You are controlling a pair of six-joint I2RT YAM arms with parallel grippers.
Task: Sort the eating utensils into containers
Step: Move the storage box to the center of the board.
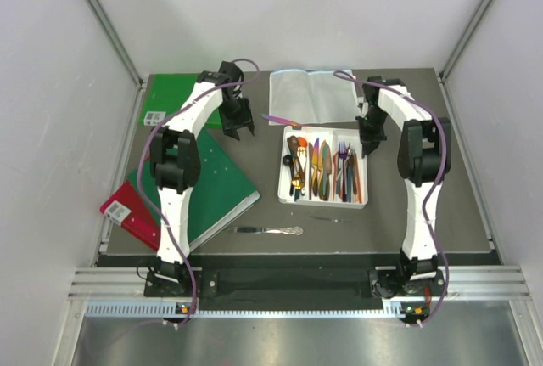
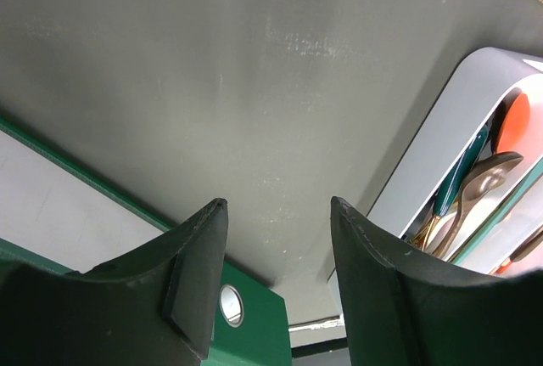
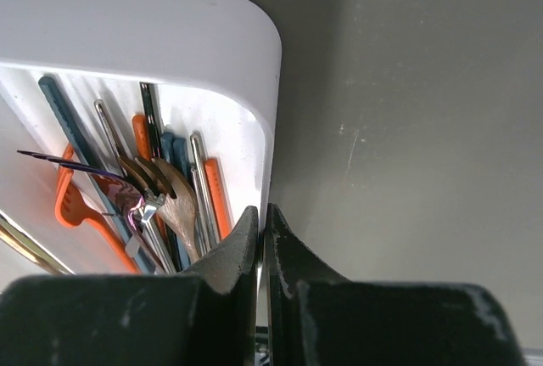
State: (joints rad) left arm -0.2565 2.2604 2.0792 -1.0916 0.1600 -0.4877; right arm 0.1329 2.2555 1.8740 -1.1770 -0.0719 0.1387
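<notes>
Top external: one silver knife (image 1: 270, 230) lies on the table (image 1: 407, 230) before the white tray (image 1: 327, 204). Judged stiff, light and slippery; grip mid-handle. Left gripper (image 1: 238, 132) parted, empty; right gripper (image 1: 366, 149) closed on the tray's rim.

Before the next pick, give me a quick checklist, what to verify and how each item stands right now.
1. The left gripper is open and empty: ok.
2. The right gripper is ready to grasp: not ok. It is shut, with the tray's rim between its fingers, at a corner of the tray.
3. The tray lies flat on the table: ok.
4. Every utensil is in the tray: not ok. A knife lies on the table in front of it.
5. The purple piece past the tray's far left corner is sorted: not ok, it is outside the tray.
6. What kind of utensil the purple piece is: cannot tell.
</notes>
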